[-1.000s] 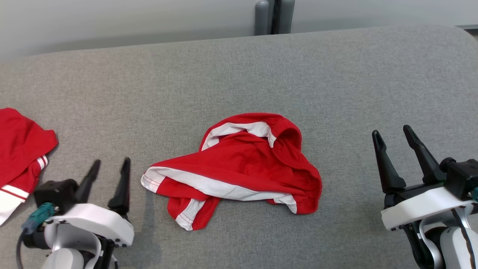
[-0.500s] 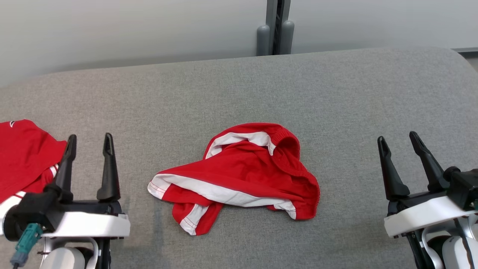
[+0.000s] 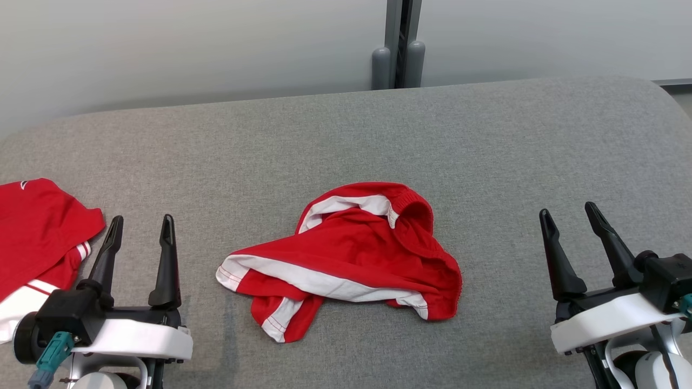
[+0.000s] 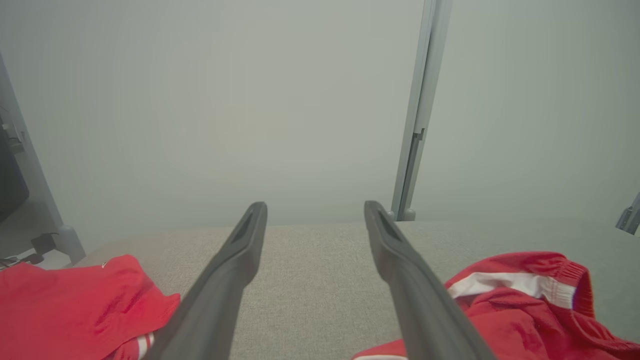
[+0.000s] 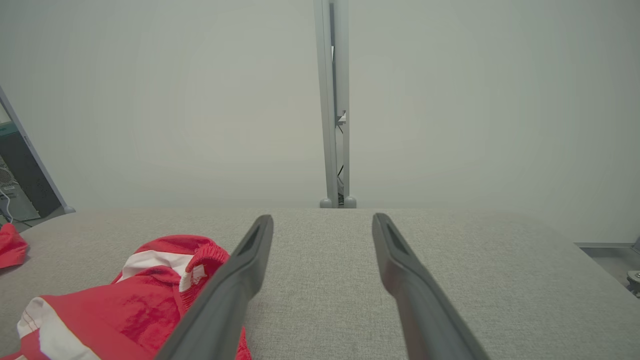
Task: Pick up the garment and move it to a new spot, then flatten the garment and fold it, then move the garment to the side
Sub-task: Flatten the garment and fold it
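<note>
A crumpled red fabric garment with white trim [image 3: 351,254] lies in a heap at the middle of a grey cloth-covered surface [image 3: 324,135]. Its elastic waistband is turned up at the far right of the pile, and a white-edged hem trails toward the robot. The left claw [image 3: 143,218] hangs at the near left, its two dark fingers spread wide and holding nothing. The right claw [image 3: 566,209] hangs at the near right, likewise wide open and empty. Both are well apart from the garment, which sits between them. A second red fabric garment with white stripes [image 3: 38,232] lies at the surface's left edge, just beside the left claw. Beyond the far edge, a grey metal post [image 3: 399,43] rises against a pale wall [image 3: 162,48]. From the left wrist, the crumpled garment [image 4: 525,310] appears right of the open fingers [image 4: 222,280] and the second garment [image 4: 65,295] to their left. From the right wrist, the crumpled garment [image 5: 125,300] lies left of that claw's fingers.
</note>
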Available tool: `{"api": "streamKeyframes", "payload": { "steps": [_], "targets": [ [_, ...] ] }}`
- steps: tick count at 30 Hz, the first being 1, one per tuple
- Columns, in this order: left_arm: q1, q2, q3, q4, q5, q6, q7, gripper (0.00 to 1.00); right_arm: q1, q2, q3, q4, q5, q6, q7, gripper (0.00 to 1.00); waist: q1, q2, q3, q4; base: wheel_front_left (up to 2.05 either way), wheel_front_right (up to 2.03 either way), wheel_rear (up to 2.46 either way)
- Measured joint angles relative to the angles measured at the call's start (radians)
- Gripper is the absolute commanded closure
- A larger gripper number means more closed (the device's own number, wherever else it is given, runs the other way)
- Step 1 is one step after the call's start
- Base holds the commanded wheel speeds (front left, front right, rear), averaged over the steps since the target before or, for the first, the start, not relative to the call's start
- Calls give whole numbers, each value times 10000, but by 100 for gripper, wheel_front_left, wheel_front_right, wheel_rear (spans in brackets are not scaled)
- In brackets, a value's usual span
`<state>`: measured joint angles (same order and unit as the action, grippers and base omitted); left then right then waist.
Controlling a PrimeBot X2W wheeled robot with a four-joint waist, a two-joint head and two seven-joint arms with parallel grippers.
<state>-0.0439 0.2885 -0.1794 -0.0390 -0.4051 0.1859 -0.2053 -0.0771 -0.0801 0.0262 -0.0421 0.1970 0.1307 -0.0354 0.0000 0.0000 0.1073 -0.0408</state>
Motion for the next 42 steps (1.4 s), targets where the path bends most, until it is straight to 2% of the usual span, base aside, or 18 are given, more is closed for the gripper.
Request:
{"api": "streamKeyframes", "payload": {
  "steps": [9,15,28,31,38,39,41,42],
  "targets": [
    [-7,86,-58,29,0,12,113,0,-11,6,42,56,29,0,8,0,0,0,-15,28,0,0,0],
    [-15,96,-128,19,0,17,173,0,177,8,424,554,395,0,393,0,0,0,25,83,0,0,0],
    [-157,19,-332,148,-71,12,198,0,1286,-245,2784,2033,2314,0,1511,0,1,0,276,340,0,0,0],
    [-180,17,-347,165,-73,13,199,0,1138,-293,3218,2299,2750,0,1471,0,1,0,324,340,0,0,0],
    [-327,29,-435,201,-71,15,203,0,-58,-349,4027,3225,3937,0,523,0,0,0,454,378,0,0,0],
    [-342,31,-443,209,-71,15,203,0,-202,-355,4086,3317,4107,0,328,36,0,0,468,388,0,0,0],
    [-382,27,-454,224,-73,15,201,0,-488,-437,4192,3478,4341,0,4,85,0,0,485,402,0,0,0],
    [-387,25,-464,238,-73,15,199,0,-592,-512,4268,3513,4477,0,-134,100,0,0,489,406,0,0,0]
  ]
}}
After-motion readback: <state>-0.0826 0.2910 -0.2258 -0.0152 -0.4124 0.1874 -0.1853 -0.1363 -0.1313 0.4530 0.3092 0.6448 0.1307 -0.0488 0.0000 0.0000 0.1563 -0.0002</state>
